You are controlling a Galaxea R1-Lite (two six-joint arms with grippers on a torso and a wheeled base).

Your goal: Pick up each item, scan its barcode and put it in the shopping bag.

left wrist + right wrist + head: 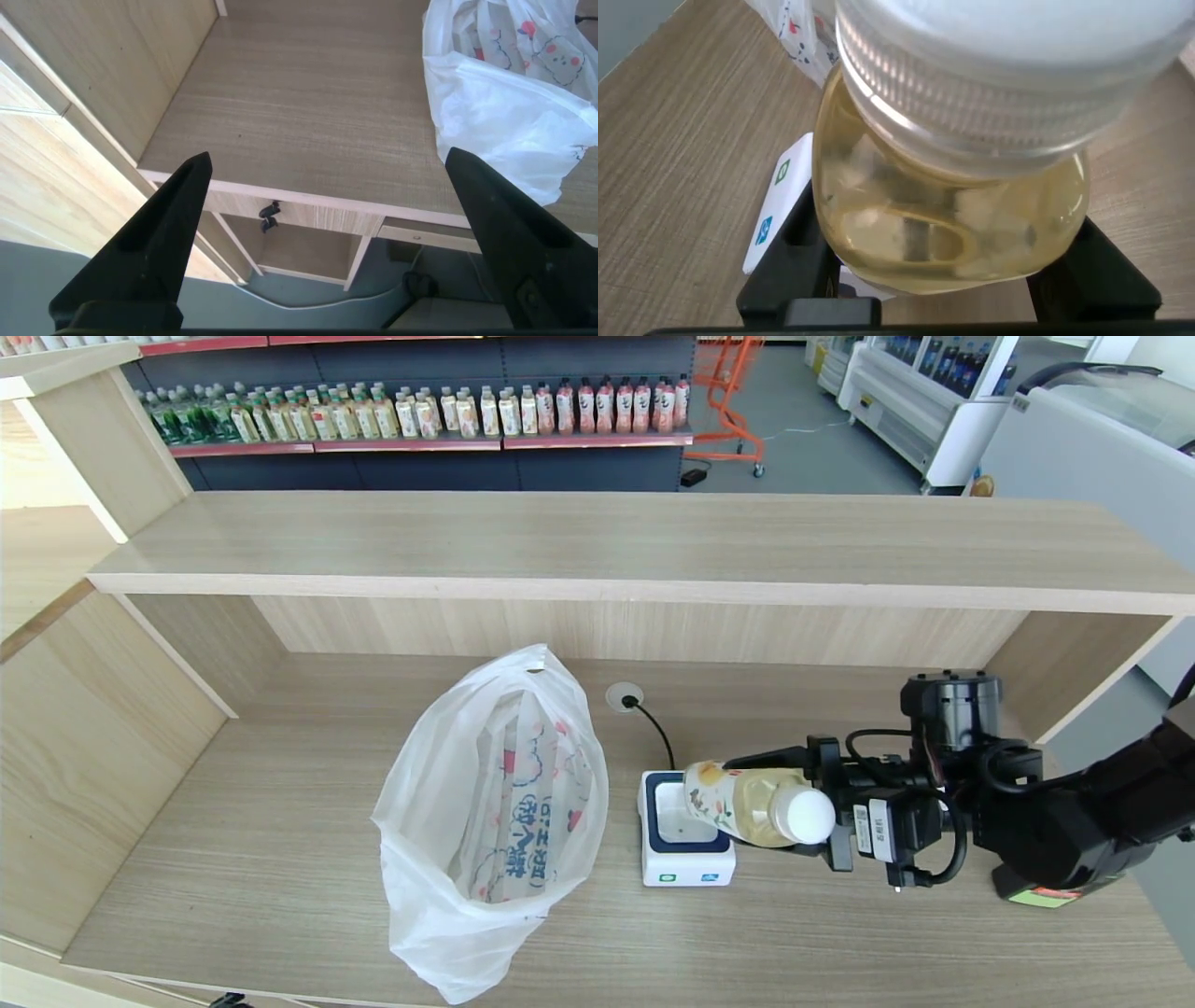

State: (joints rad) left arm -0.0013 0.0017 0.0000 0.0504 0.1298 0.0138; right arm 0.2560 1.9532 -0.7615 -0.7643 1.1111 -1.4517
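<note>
A bottle (752, 803) of pale yellow drink with a white cap lies sideways in my right gripper (794, 775), which is shut on it. It hangs just over the right side of the white and blue barcode scanner (686, 840). The right wrist view looks along the bottle (952, 196) from its cap, with the scanner (780, 219) beneath. A white plastic shopping bag (490, 821) stands open left of the scanner, with print on the bag itself. My left gripper (327, 233) is open, off the table's front edge, with the bag (509, 89) farther off.
The scanner's black cable (656, 728) runs to a grommet (624, 696) in the wooden counter (280, 859). Raised wooden walls enclose the counter on the left, back and right. Bare counter lies left of the bag and in front of the scanner.
</note>
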